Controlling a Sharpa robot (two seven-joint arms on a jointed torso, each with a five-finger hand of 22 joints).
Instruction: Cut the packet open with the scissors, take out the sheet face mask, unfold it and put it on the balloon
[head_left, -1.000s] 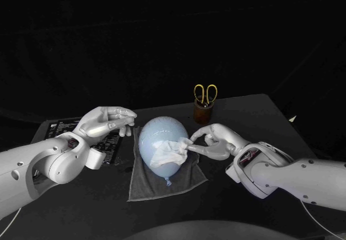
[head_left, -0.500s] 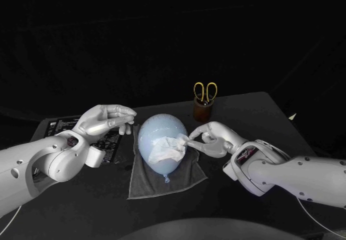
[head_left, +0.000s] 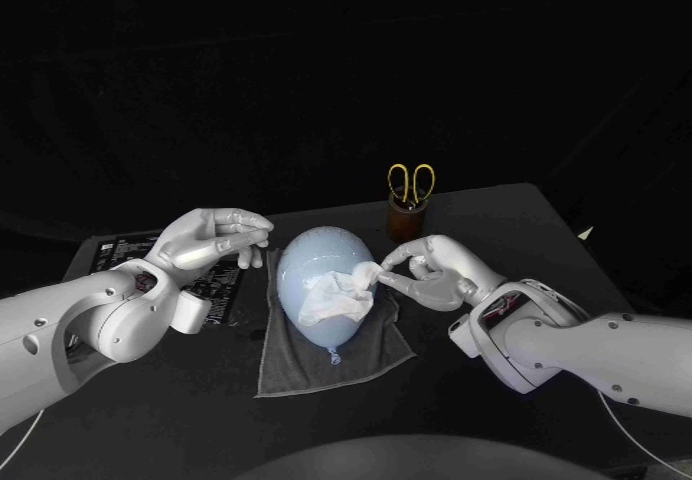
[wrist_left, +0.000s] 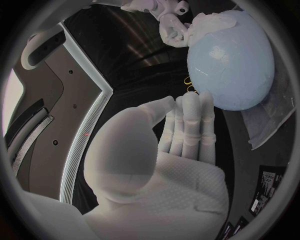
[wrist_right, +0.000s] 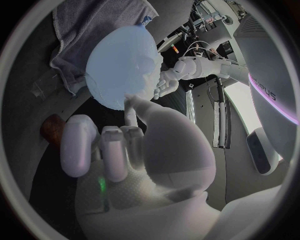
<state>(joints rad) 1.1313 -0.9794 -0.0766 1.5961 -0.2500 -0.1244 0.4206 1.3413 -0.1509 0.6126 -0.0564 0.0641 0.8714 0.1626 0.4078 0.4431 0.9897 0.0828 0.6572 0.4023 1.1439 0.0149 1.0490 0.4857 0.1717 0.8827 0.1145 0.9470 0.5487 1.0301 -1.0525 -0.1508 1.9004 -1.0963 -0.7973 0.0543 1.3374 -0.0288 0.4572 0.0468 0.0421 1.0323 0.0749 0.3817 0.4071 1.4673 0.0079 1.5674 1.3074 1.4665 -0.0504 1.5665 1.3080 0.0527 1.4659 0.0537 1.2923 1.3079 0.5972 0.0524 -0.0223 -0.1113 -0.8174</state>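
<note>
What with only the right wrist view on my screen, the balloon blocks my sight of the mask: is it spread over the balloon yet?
Observer: No. In the head view the sheet mask sits bunched on the balloon, on the side toward the right hand.
Operator: Does that hand have hold of it?
Observer: Yes. The left wrist view shows its fingers pinching the mask's edge.
Operator: What stands in the brown holder?
Observer: The scissors, yellow handles up, seen in the head view.
</note>
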